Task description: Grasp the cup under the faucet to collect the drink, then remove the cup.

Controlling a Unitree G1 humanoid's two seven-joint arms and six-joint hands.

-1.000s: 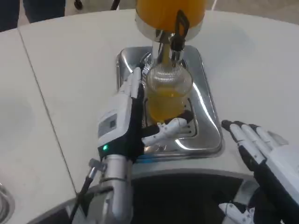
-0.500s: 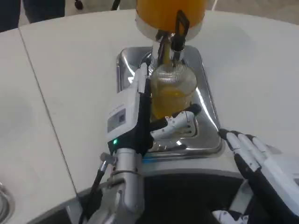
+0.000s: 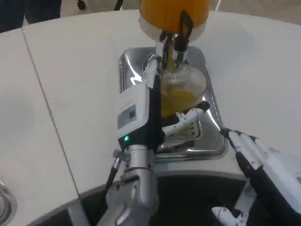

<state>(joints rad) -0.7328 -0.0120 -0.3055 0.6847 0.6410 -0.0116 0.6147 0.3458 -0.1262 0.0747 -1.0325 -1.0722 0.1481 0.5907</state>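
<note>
A clear ribbed cup (image 3: 182,94) partly full of orange drink is held above the silver drip tray (image 3: 209,141), just below the black faucet (image 3: 180,41) of the orange dispenser (image 3: 174,13). My left hand (image 3: 146,113) grips the cup from its left side, with fingers (image 3: 186,118) wrapped across its front. My right hand (image 3: 256,155) hovers above the white table at the tray's front right corner, fingers spread and holding nothing.
The white table (image 3: 75,70) spreads to the left and right of the tray. A seam (image 3: 47,103) runs diagonally down the left side. A metal rim (image 3: 4,205) shows at the bottom left corner.
The cup and my left hand have moved to the right under the faucet. My left forearm has shifted right. The right hand has stayed near the tray's corner.
</note>
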